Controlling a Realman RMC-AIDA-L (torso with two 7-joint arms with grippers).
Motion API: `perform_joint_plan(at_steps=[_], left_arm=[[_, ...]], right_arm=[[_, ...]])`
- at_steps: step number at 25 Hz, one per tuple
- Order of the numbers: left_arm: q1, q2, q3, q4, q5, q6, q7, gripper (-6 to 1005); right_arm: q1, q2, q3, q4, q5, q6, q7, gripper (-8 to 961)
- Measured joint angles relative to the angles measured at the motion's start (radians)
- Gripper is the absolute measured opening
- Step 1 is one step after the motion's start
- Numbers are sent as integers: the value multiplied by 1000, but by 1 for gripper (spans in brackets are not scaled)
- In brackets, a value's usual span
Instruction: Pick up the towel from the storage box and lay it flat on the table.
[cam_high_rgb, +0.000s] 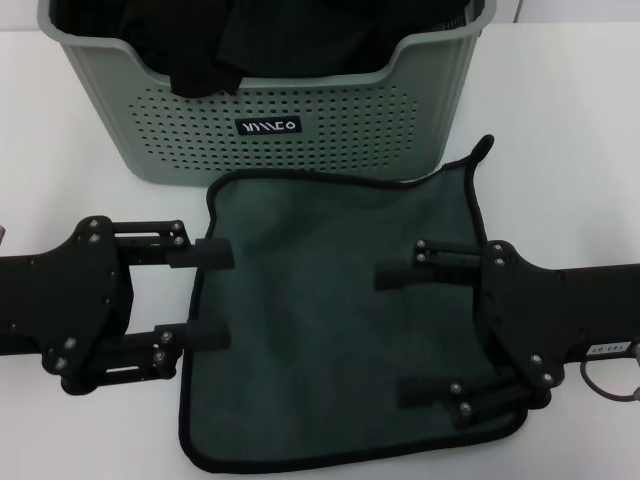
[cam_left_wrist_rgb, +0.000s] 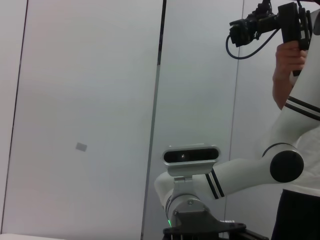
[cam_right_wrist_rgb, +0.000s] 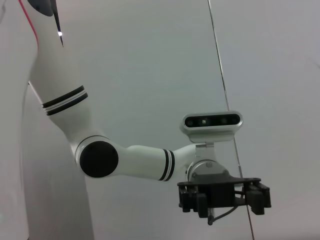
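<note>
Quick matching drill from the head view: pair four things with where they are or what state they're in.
1. towel
2. storage box
3. left pincer
4. right pincer

a. open, over the towel's right part
b. holds black fabric
c. spread flat on the table
d. open, at the towel's left edge

Pairs: 1-c, 2-b, 3-d, 4-a

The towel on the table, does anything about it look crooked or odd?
Mostly flat, green side up, but the towel lies slightly skewed, its far right corner curling. Both open hands, left hand and right hand, hover over it. Black fabric remains in the storage box.
</note>
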Motion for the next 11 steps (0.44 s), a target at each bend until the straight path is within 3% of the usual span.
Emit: perform_joint_plan(at_steps=[11], left_arm=[[-18, 4, -6, -44, 6, -2, 6, 551]], right_arm=[[1, 0, 0, 3, 3, 5, -11, 886]])
